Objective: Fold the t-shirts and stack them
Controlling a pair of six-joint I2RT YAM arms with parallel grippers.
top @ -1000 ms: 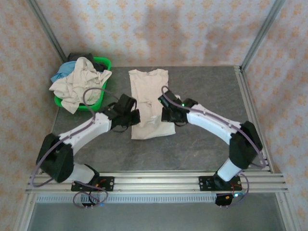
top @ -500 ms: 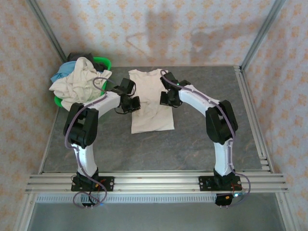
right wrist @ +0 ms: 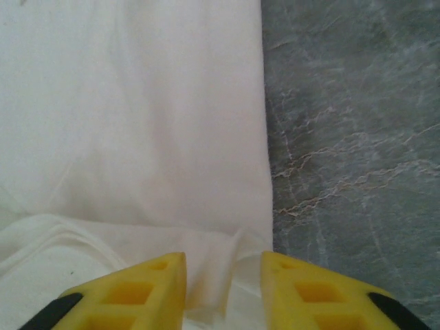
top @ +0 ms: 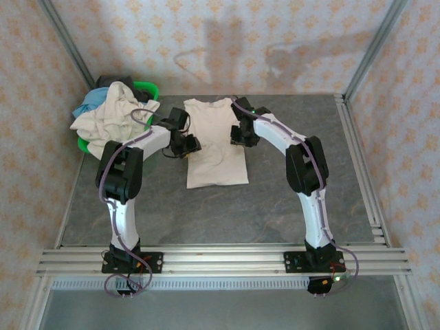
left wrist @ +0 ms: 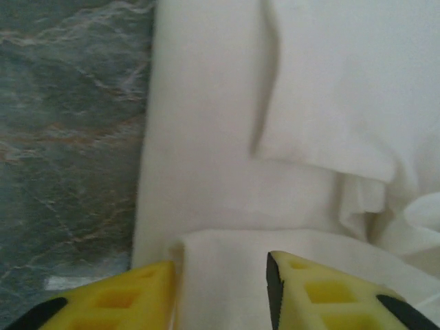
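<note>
A cream-white t-shirt lies flat in the middle of the table as a long narrow rectangle, collar toward the far side. My left gripper rests at its left edge and my right gripper at its right edge. In the left wrist view the left gripper is open, with a folded layer of the shirt lying loose between its yellow fingers. The right wrist view has the right gripper open too, over a small raised fold at the edge of the shirt. More t-shirts, cream, light blue and dark, are heaped in the basket.
A green plastic basket stands at the back left, close behind my left arm. Metal frame posts and patterned walls close in the grey stone table on three sides. An aluminium rail runs along the near edge.
Both arms carried the shirt's near end toward the far side of the table, folding cloth over. Both grippers went from shut to open and let the cloth go.
</note>
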